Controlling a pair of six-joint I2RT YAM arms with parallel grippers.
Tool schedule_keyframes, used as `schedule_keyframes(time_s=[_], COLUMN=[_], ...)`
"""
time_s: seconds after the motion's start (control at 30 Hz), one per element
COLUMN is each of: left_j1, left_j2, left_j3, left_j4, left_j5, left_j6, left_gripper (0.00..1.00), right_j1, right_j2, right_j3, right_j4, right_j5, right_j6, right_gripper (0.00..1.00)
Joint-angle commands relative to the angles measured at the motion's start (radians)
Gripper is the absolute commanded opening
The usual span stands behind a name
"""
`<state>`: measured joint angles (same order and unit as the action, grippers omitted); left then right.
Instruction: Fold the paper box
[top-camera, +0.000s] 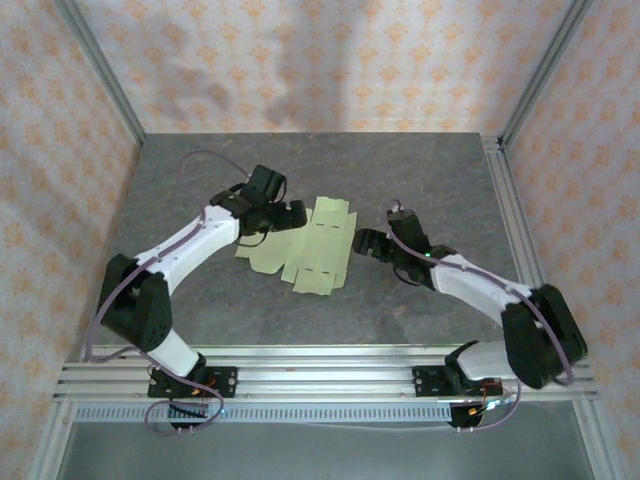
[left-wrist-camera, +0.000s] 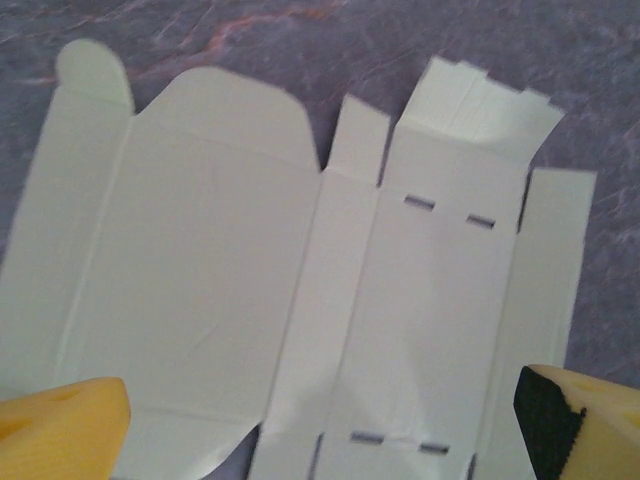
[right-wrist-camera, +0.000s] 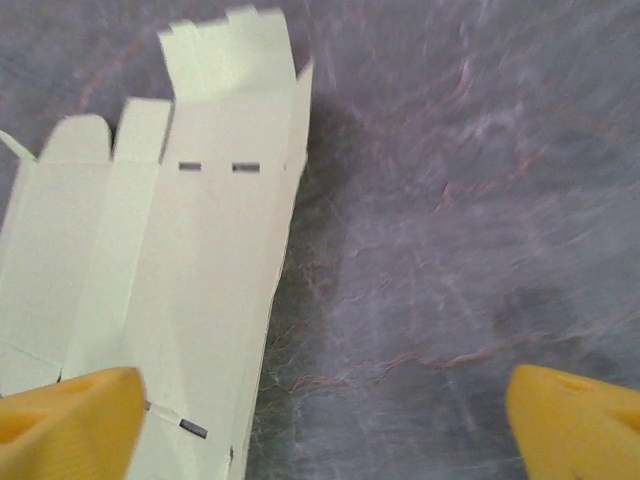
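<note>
Box (top-camera: 312, 250) lies flat and unfolded on the worktop (top-camera: 430, 180), between my two hands. Left hand (top-camera: 290, 215) is released, its fingers (left-wrist-camera: 65, 430) spread wide. The sheet sits directly under and ahead of it, spanning almost the whole gap between them. In its wrist view the slotted panel is toward the right finger and the big rounded flap toward the left one.

Right hand (top-camera: 368, 243) is released too. The sheet's long edge runs forward from the finger on the left of its wrist view, so the card lies off to that side, with bare worktop ahead and to the right. Neither hand touches the card.

Beyond the far tabs there is open worktop up to the back wall (top-camera: 320, 60). A rail (top-camera: 508, 225) bounds the right side.
</note>
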<state>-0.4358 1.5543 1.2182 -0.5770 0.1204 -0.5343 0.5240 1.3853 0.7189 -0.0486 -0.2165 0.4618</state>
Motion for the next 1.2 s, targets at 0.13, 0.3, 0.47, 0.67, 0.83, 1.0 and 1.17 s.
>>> schedule_keyframes(time_s=[0.13, 0.3, 0.47, 0.67, 0.83, 1.0, 1.17], left_j1=[0.026, 0.029, 0.028, 0.023, -0.017, -0.087, -0.115], left_j2=[-0.133, -0.151, -0.153, -0.166, -0.161, -0.129, -0.055], left_j3=[-0.143, -0.196, -0.219, -0.247, -0.278, -0.283, -0.294], left_j4=[-0.038, -0.002, 0.031, 0.077, 0.106, 0.129, 0.234], left_j5=[-0.007, 0.007, 0.032, 0.091, 0.111, 0.115, 0.198], left_j6=[0.065, 0.056, 0.032, 0.034, 0.033, 0.006, -0.079], left_gripper=[1.0, 1.0, 1.0, 1.0, 1.0, 1.0, 0.91], right_j1=[0.075, 0.088, 0.088, 0.074, 0.004, -0.055, -0.057], right_j2=[0.231, 0.337, 0.358, 0.299, 0.225, 0.167, 0.154], right_j3=[0.127, 0.187, 0.188, 0.213, 0.223, 0.236, 0.229], right_j4=[0.053, 0.068, 0.086, -0.108, -0.322, -0.444, -0.411], right_j5=[0.036, 0.025, 0.019, 0.018, -0.042, -0.029, -0.02], right_j6=[0.106, 0.137, 0.131, -0.075, -0.27, -0.363, -0.325], right_gripper=[0.69, 0.44, 0.03, 0.0, 0.0, 0.0, 0.07])
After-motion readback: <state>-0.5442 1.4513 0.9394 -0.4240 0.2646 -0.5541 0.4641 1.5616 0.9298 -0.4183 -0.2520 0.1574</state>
